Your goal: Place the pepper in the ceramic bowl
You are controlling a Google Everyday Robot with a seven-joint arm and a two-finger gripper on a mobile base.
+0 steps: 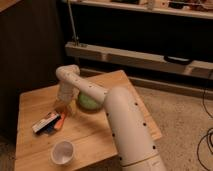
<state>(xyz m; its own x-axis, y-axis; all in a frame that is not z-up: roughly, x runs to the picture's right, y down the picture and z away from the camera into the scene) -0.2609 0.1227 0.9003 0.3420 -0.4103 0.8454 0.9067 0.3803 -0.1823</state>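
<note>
Pepper (60, 121) is lying on the wooden table (35, 105), small, orange and tapered, tucked right against the right edge of the flat white, red and dark box (45, 122). From my seat it looks like the two are touching, or as good as.

Gripper (63, 106) is just past the pepper on the far side, hanging low over the table at the end of the big white arm (117, 120) that sweeps in from the near right. So the pepper sits just near of the gripper tip and a hair to the left, not between the fingers as far as I can see. Whether those fingers are spread or closed I honestly cannot tell; the wrist is in the way and it all blends into the wood. I also can't say if the tip is touching the tabletop or hovering a bit above it.

Ceramic bowl (88, 103), the pale-green one, is just to the right of the gripper, partly hidden behind the arm. It's near the pepper but clearly apart from it, with the gripper sort of in between the two.

Closer to me, toward the near edge of the table, a small white cup (62, 151) stands upright, well apart from everything else.
</note>
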